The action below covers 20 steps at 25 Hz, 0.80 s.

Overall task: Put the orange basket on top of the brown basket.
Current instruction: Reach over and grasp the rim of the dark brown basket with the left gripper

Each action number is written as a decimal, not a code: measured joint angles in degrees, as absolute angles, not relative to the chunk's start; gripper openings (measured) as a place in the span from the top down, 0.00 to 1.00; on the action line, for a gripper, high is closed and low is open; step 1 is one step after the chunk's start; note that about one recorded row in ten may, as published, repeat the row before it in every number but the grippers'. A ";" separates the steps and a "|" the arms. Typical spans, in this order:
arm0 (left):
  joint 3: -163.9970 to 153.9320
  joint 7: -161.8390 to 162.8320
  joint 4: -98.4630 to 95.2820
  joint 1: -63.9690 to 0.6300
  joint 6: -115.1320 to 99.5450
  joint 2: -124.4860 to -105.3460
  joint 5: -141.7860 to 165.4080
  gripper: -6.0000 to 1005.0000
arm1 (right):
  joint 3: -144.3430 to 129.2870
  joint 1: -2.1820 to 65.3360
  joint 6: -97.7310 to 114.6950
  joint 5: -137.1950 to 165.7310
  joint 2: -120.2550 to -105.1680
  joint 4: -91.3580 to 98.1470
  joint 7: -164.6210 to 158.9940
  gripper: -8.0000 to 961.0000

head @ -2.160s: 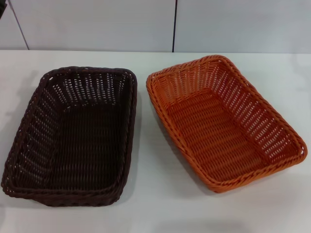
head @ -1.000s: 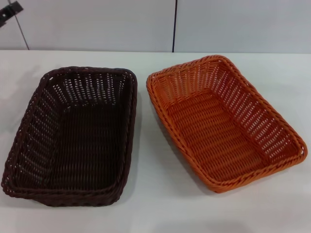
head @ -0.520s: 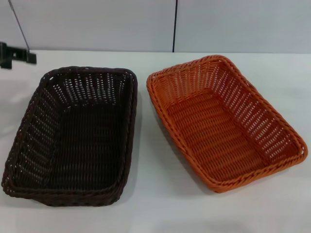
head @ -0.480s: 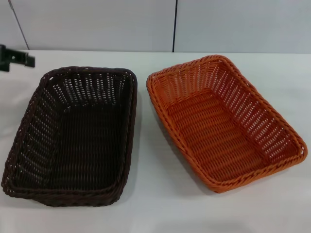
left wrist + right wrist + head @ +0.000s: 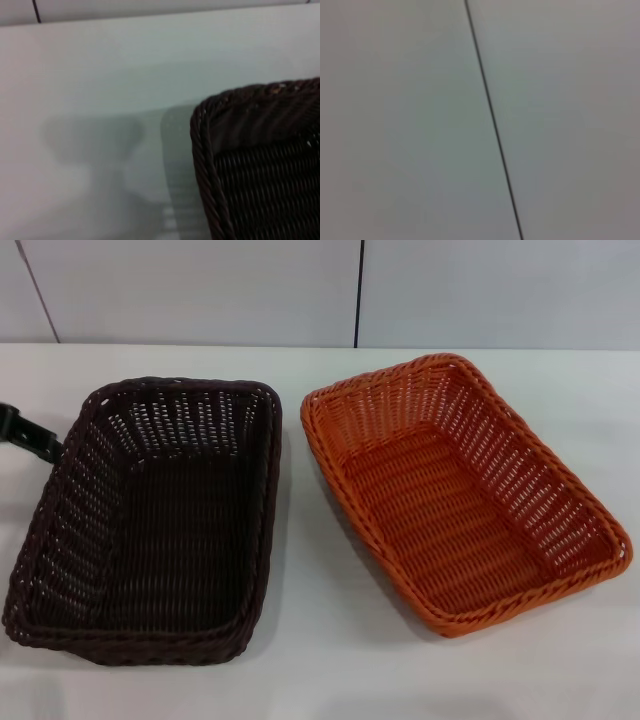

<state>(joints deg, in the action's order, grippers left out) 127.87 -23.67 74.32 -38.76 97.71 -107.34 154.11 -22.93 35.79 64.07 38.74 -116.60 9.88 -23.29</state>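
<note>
Two woven tray baskets sit side by side on a white bench [image 5: 330, 680], seen from the robot's head cam. The brown basket [image 5: 150, 520] is on the robot's left; the orange basket [image 5: 460, 490] is on its right, angled a bit, w/ a narrow strip of bare bench between them. They are close but not touching. Both are upright and hold nothing. Nothing is stacked, so the task looks unstarted.

Left claw [image 5: 28, 436]: only a dark piece shows at the left edge of the head view, just beside the brown basket's left rim. Can't tell whether it is open or closed; it has hold of nothing visible. The left wrist cam shows a braided corner of the brown basket and a soft shadow on the bench. Probably the left arm is arriving at the brown basket, perhaps to steady it. That's a guess.

Right claw: not in view; its wrist cam shows only a pale surface w/ one dark seam [image 5: 492, 120].

No brands, labels or writing readable anywhere.
</note>
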 joint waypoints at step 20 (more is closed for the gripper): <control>130.00 -28.00 65.93 -35.34 90.82 -112.80 155.28 0.19 | -23.37 36.25 62.85 38.75 -116.62 9.33 -22.98 0.19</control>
<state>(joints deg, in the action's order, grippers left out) 130.00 -28.00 65.93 -35.34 90.82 -112.80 155.28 -23.37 36.25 62.85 38.75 -116.62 9.33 -22.98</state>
